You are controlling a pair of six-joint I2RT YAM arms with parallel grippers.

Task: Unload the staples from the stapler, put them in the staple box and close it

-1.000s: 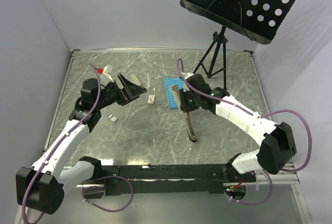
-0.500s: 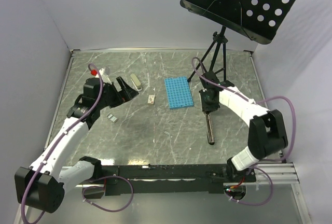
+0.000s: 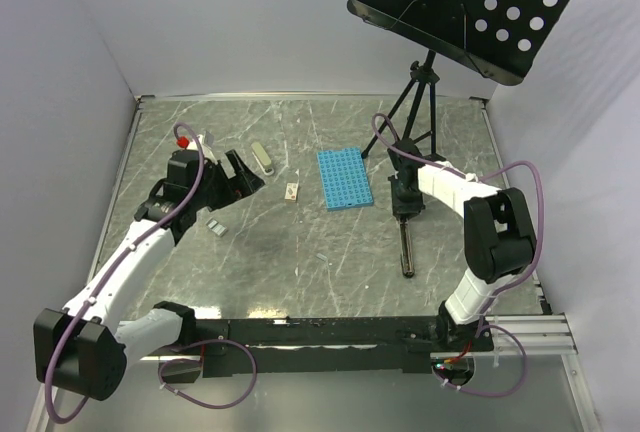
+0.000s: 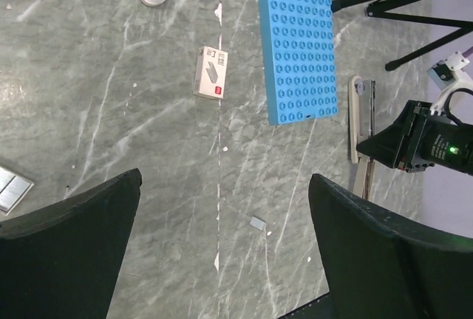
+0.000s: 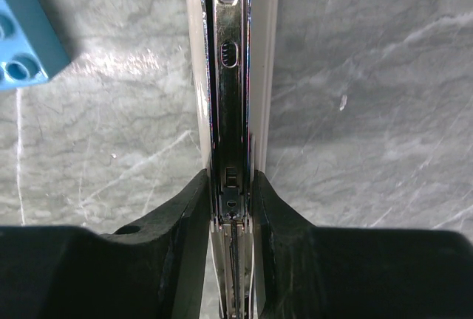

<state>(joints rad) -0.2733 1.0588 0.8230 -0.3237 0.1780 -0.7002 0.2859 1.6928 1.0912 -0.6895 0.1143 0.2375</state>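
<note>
The right hand (image 3: 404,204) is closed narrowly on the stapler (image 3: 406,248), which lies on the desk (image 3: 300,282) to the right of the blue studded plate (image 3: 343,179), its free end pointing toward the near edge. In the right wrist view the two fingers (image 5: 188,219) press on either side of the slim body, and the shiny metal channel (image 5: 230,75) runs straight up between them. Whether any strip is left in that channel cannot be told from here. The left hand (image 3: 243,174) hangs above the left part of the desk with its fingers wide and nothing between them. Two small grey staples (image 3: 214,224) lie on the desk below it, well apart from the stapler, and a tiny grey chip (image 4: 256,223) sits further toward the middle. The step in hand looks like steadying the stapler so the channel can be emptied. To do it well, the right hand should keep its squeeze on the outer walls, not on the rail itself, so the metal can slide. It should also hold the bar flat and in line rather than twisted. The left hand would have to cross past the tan-white block (image 3: 291,191) and the plate, come in low along the stapler's length, and narrow its fingers before reaching the channel. The chief risk is the thin bar pivoting in the grip
</note>
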